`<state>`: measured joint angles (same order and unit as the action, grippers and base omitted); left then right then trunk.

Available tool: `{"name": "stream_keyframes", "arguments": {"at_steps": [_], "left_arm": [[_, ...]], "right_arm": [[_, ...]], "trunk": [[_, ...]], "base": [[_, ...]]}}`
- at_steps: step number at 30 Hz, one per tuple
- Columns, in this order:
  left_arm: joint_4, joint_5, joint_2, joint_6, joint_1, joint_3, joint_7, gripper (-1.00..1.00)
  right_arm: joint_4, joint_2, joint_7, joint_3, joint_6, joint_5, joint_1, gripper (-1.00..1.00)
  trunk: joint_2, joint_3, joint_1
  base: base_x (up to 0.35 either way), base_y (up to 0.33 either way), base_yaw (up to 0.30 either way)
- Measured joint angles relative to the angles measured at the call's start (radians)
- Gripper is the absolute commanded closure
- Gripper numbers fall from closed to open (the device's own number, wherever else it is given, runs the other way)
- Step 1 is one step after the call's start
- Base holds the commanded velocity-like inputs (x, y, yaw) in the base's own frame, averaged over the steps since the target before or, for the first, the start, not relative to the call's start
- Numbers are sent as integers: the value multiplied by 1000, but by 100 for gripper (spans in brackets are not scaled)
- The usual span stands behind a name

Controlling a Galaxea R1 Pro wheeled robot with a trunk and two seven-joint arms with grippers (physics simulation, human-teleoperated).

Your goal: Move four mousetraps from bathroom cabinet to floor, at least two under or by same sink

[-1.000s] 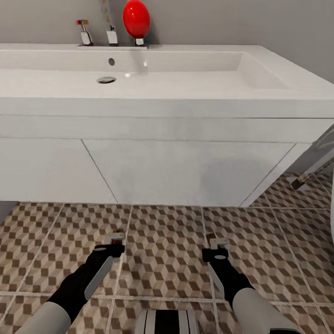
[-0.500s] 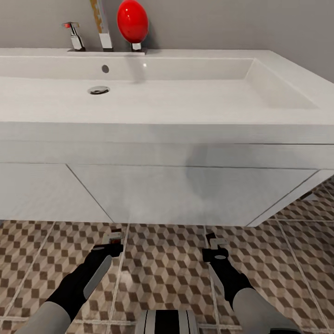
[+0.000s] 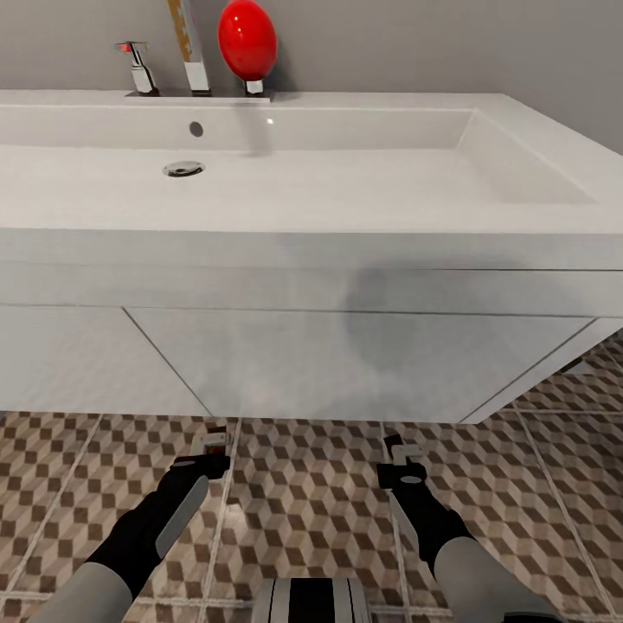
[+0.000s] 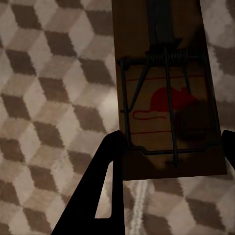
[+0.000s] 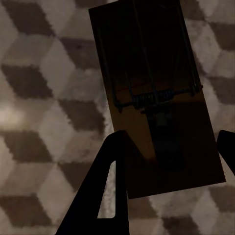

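Left gripper: the left gripper (image 3: 213, 448) hangs low over the bathroom floor (image 3: 311, 502), just in front of the white cabinet under the sink; its fingers (image 4: 105, 186) close on the two long edges of a mousetrap (image 4: 164, 93), pinching it between them.
Left mousetrap: a dark-brown flat board with a wire spring bar and a red mouse printed on it — held lengthwise along the gripper, face up toward the wrist camera, above the cube-patterned tiles. Whether it touches the floor I cannot tell.
Right gripper: the right gripper (image 3: 400, 452) sits level with the left one, well apart from it, also near the foot of the vanity; its fingers (image 5: 110, 181) clamp a second mousetrap (image 5: 156, 93) by its long sides.
Right mousetrap: same dark board, in deep shadow, its spring coil and wire visible across the middle — it runs out past the fingertips over the tiles.
Sink: the wide white sink (image 3: 346, 186) spans the upper half of the head view, with a drain hole (image 3: 183, 169) toward its left end and a chrome tap (image 3: 197, 65) at the back rim.
Beside the tap: a red oval object (image 3: 247, 39) on a short stem, and a small chrome handle with a red top (image 3: 138, 69).
Vanity: white flat fronts (image 3: 346, 363) below the basin, standing clear of the floor.
Floor: brown, beige and grey cubes with pale grout lines.
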<state>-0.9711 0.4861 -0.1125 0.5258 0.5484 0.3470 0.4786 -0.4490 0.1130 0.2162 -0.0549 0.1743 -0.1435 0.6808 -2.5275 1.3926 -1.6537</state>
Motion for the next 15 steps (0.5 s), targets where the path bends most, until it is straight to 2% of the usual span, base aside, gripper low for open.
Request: {"name": "stream_keyframes", "arguments": {"at_steps": [15], "left_arm": [[-2,1,2,0,0,0,1,100]], "right_arm": [[0,-1,0,-2,0,0,0,100]], "trunk": [[0,0,0]], "base": [[0,0,0]]}}
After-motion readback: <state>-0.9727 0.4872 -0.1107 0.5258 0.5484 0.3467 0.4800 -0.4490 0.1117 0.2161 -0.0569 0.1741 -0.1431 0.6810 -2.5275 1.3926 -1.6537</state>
